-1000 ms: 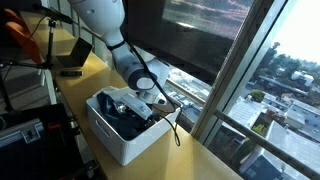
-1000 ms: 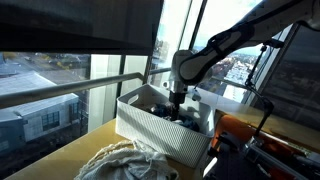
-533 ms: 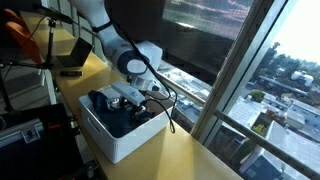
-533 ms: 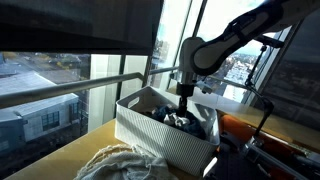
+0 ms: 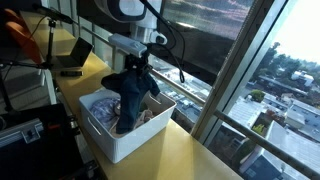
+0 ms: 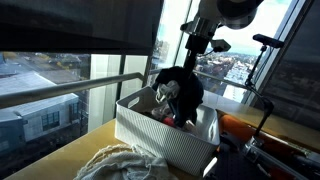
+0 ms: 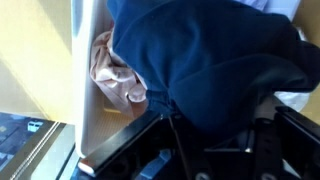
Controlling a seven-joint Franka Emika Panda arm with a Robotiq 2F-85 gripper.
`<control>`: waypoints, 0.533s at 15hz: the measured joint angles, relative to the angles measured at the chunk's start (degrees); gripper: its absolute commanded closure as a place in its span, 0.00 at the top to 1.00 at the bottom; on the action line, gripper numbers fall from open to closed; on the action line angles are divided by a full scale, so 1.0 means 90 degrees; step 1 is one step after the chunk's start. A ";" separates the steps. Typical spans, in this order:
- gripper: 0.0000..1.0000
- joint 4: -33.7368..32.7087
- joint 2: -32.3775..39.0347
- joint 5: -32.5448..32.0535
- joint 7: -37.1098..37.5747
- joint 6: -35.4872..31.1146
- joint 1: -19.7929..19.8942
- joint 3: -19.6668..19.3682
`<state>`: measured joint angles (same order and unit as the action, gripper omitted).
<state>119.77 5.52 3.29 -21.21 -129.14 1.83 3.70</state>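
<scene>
My gripper hangs above a white ribbed basket that stands on the yellow tabletop. It is shut on a dark blue garment. The garment droops from the jaws, its lower end still inside the basket. In the wrist view the blue garment fills most of the picture and covers the fingertips of the gripper. A pink cloth lies below it against the basket's wall. Other light clothes remain in the basket.
A cream bundle of cloth lies on the yellow table in front of the basket. Tall window panes and a rail run close behind it. A dark box and orange gear stand beside the table.
The jaws closed on the blue garment down in the basket. The arm then rose, pulling the garment up out of the basket.
</scene>
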 measured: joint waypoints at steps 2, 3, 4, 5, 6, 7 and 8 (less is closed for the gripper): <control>0.04 -0.0171 -0.0445 0.0008 0.0185 0.0080 -0.0220 0.0056; 0.04 -0.0298 -0.0626 0.0001 0.0303 0.0162 -0.0349 0.0105; 0.04 -0.0441 -0.0772 -0.0024 0.0447 0.0251 -0.0490 0.0177; 0.04 -0.0592 -0.0885 -0.0072 0.0614 0.0356 -0.0639 0.0270; 0.04 -0.0739 -0.0961 -0.0150 0.0792 0.0465 -0.0796 0.0387; 0.04 -0.0876 -0.1006 -0.0235 0.0988 0.0561 -0.0966 0.0527; 0.04 -0.1000 -0.1021 -0.0322 0.1191 0.0662 -0.1141 0.0688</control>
<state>110.77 -3.67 0.40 -10.49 -123.18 -8.45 9.89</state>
